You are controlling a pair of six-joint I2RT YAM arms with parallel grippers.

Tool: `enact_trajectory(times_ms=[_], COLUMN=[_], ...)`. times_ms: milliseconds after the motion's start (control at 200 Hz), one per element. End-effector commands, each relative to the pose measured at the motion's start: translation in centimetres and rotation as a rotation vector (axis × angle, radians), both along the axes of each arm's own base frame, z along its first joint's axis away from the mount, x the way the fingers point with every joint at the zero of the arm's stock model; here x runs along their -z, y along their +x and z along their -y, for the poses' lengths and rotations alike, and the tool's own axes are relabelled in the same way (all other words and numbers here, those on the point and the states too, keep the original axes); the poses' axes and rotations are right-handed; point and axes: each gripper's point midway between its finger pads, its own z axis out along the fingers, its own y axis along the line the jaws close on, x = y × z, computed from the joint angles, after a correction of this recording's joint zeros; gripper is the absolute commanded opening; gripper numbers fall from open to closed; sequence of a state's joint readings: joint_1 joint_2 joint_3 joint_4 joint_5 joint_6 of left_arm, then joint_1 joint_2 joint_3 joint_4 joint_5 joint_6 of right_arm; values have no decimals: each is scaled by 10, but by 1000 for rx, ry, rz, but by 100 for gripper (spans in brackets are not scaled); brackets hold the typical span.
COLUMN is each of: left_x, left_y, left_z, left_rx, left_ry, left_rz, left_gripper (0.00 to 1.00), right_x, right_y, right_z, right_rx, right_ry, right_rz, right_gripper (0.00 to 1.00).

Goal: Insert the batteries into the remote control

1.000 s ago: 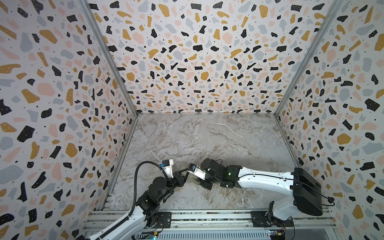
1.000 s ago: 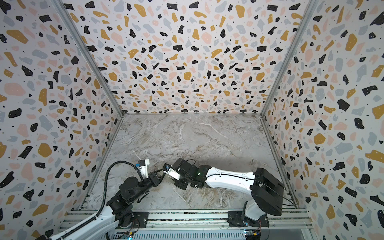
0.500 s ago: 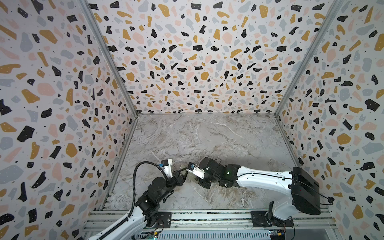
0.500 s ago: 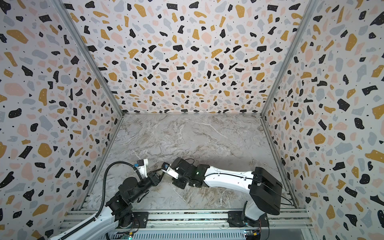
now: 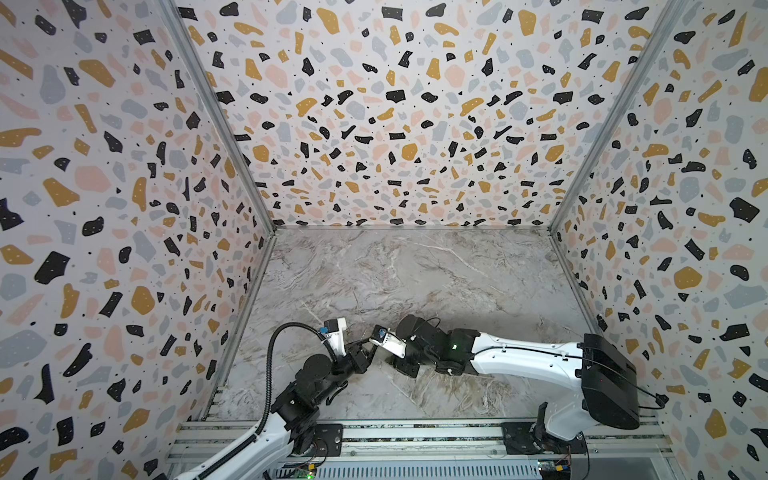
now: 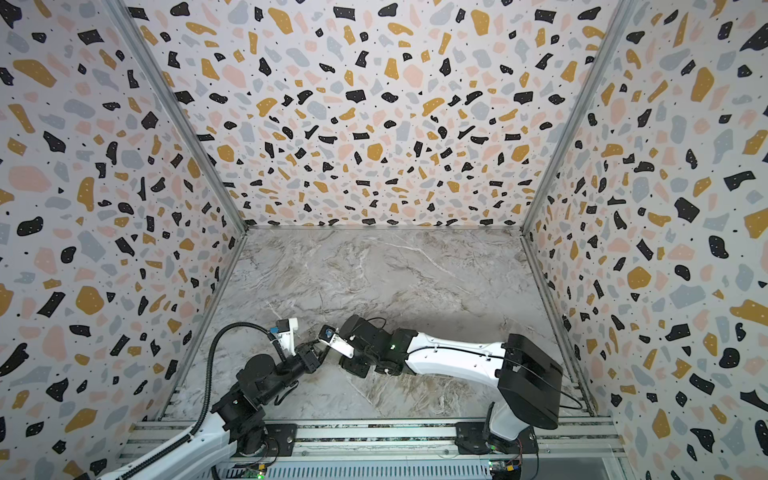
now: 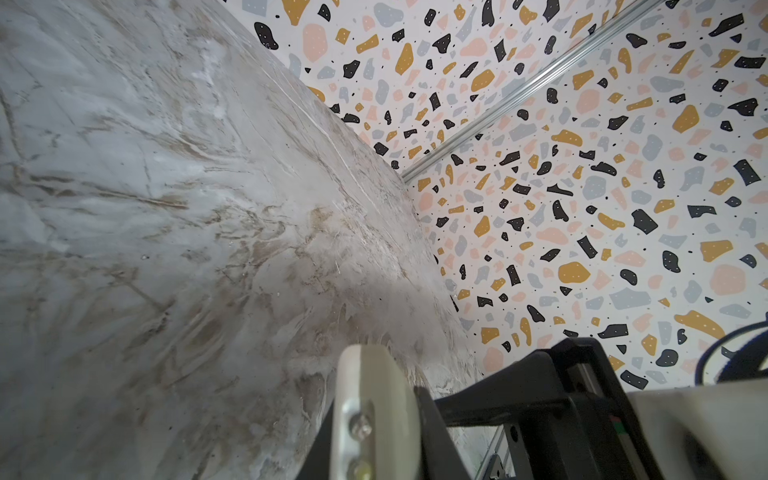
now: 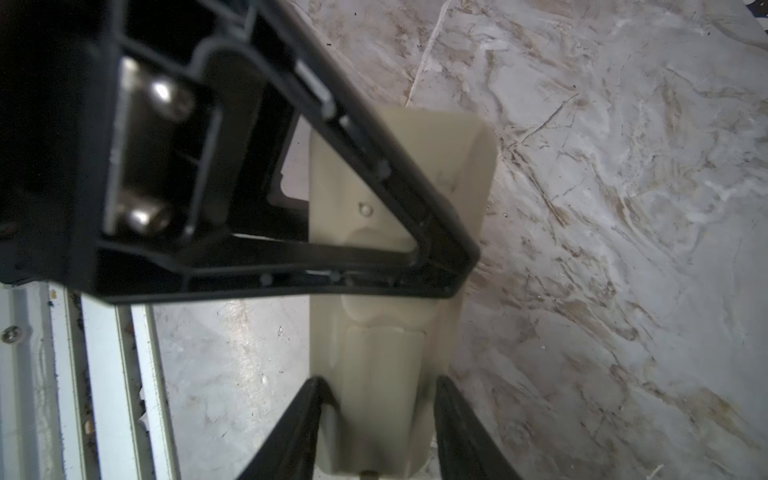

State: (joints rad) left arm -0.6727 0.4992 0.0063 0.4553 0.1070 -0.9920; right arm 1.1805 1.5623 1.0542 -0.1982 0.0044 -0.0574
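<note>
The remote control point(image 8: 390, 353) lies between the 2 black fingers point(image 8: 299, 424) of the right pincer point(image 8: 378, 382). Its pale back faces the right wrist camera, and it runs straight out ahead of that pincer above the marble-patterned bench point(image 8: 623, 208). The fingers stand apart, 1 close against each long edge of the remote. Whether they press it or only flank it cannot be told. Further out from the right pincer, past the remote's middle, 1 triangular black finger point(image 8: 291, 270) of the left pincer point(image 5: 368, 352) lies across the remote's back. The left pincer is clamped tight on the remote, with its 2nd finger hidden behind the body. A small metal plate point(image 8: 141, 158) with 2 screws sits in that finger near its root. The remote's back shows a raised panel at the end nearest the right pincer and a small round dimple just beside the left pincer's finger. In both top views the 2 pincers meet tip to tip low over the bench, and the remote is too hidden between them to make out. A green lamp point(image 5: 455, 345) glows on the right arm just behind its pincer. In the left wrist view a pale rounded piece point(image 7: 374, 386) with 2 screws stands at that pincer's tip, and I cannot tell whether it is the remote.
</note>
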Motion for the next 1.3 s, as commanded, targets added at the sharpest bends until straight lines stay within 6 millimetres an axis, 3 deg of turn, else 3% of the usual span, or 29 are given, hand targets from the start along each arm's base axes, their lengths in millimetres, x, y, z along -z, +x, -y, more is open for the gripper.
enact_trajectory(times_ms=[0, 245, 420, 766, 1291], left_x=[-9, -6, -5, -5, -9], left_y=[-9, -7, -8, -8, -8], left_z=[5, 3, 3, 3, 3], left_rx=[46, 35, 34, 34, 37], left_ry=[-74, -65, -64, -65, -74], left_rz=[52, 42, 39, 40, 48], left_gripper=[0, 0, 0, 0, 0], right_x=[-29, -44, -43, -31, -5], right_y=[2, -6, -5, 12, 19], right_z=[-5, 7, 20, 37, 35], right_rx=[5, 22, 57, 122, 123], right_ry=[61, 102, 94, 60, 19], right_rz=[41, 39, 31, 23, 0], right_gripper=[51, 56, 56, 56, 55])
